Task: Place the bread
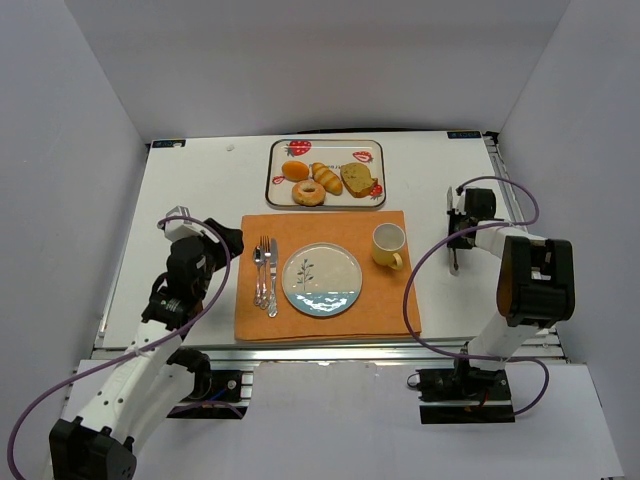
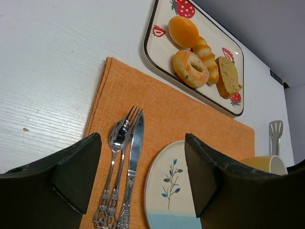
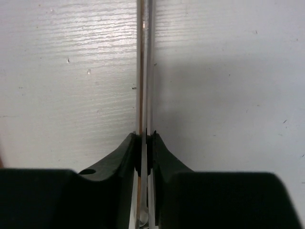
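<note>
The oval golden-orange roll (image 1: 296,170) and the ring-shaped bagel (image 1: 308,192) lie on a strawberry-print tray (image 1: 330,152) at the back of the table. Both show in the left wrist view, the roll (image 2: 183,31) above the bagel (image 2: 190,67). My left gripper (image 1: 228,238) is open and empty, hovering over the left edge of the orange placemat; its jaws (image 2: 143,143) frame the cutlery and plate. My right gripper (image 1: 456,240) is shut on metal tongs (image 3: 145,57), seen edge-on over bare table right of the placemat.
On the tray also lie a striped pastry (image 1: 327,177) and a bread slice (image 1: 357,179). The placemat (image 1: 390,310) holds a leaf-print plate (image 1: 322,280), a yellow cup (image 1: 388,244), and a spoon, fork and knife (image 1: 265,275). The tongs' slotted tip (image 2: 275,131) shows right of the mat.
</note>
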